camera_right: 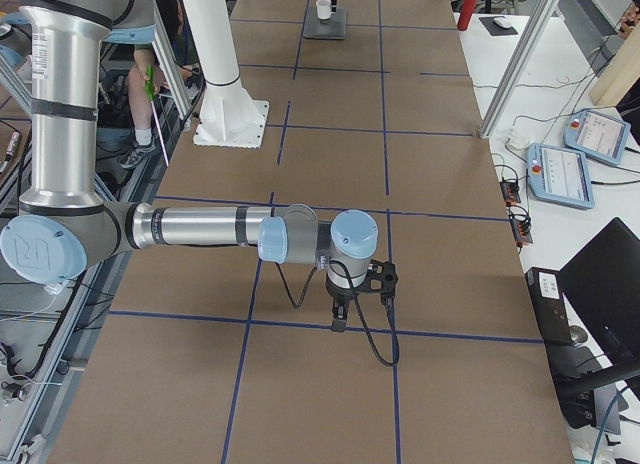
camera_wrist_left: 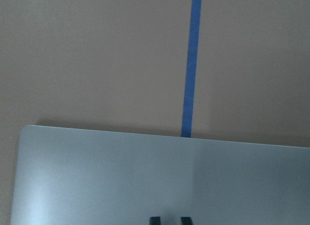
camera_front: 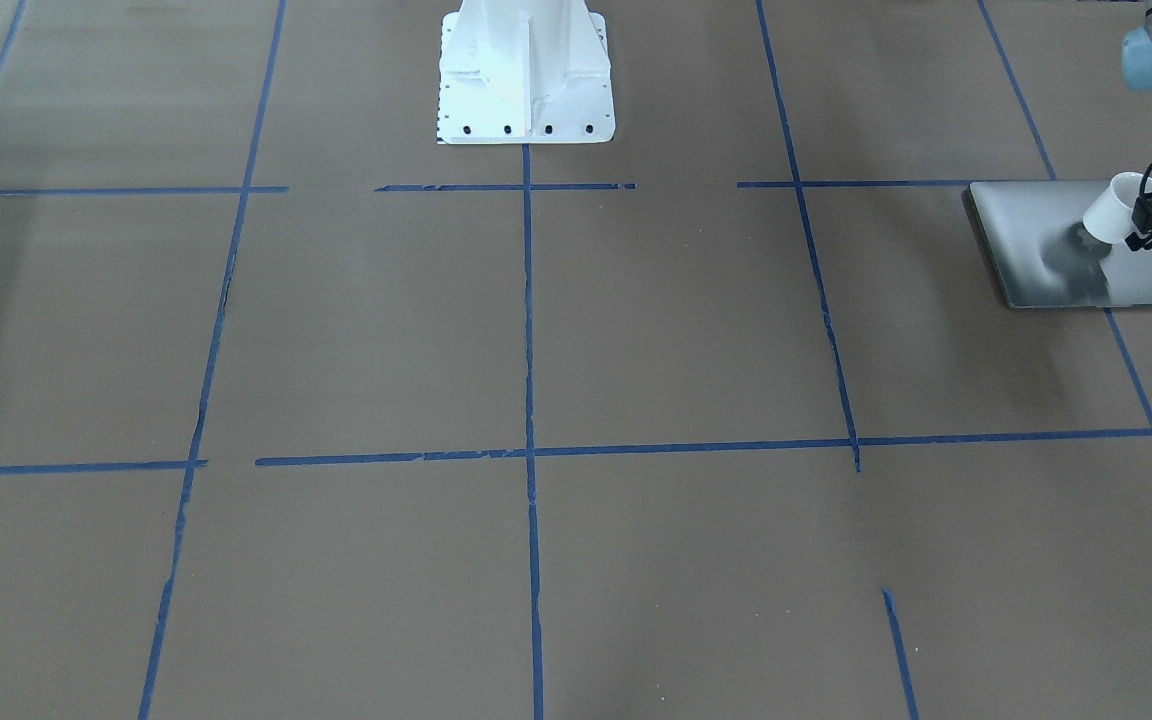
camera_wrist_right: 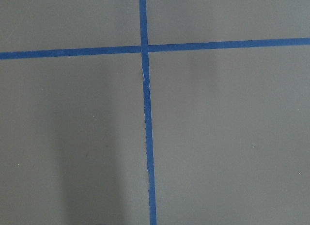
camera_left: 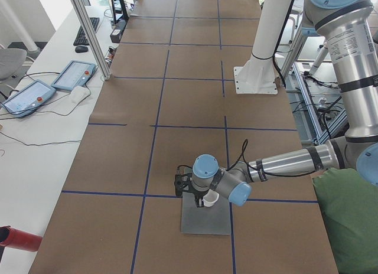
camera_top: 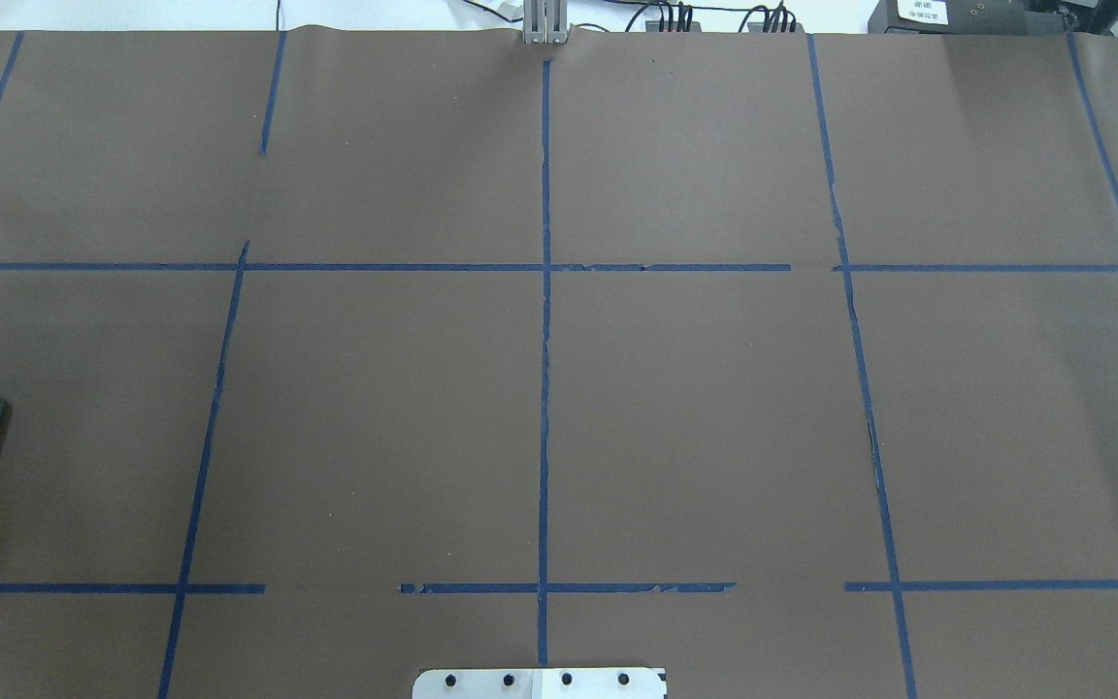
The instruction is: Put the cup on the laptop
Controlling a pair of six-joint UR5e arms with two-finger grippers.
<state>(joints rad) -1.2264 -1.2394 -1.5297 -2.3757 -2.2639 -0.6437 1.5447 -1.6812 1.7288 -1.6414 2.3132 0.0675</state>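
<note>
Cup (camera_front: 1114, 207), tilted and pinched by its wall in the nearly closed left hand (camera_front: 1148, 228), hangs directly over the laptop (camera_front: 1026, 235) at the left end of the counter (camera_front: 636, 330) (contact with the lid is unclear), so the coming move looks to be straight down.

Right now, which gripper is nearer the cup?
Left. The left gripper is right at the cup, above the laptop; the right gripper hangs far off over the table.
</note>
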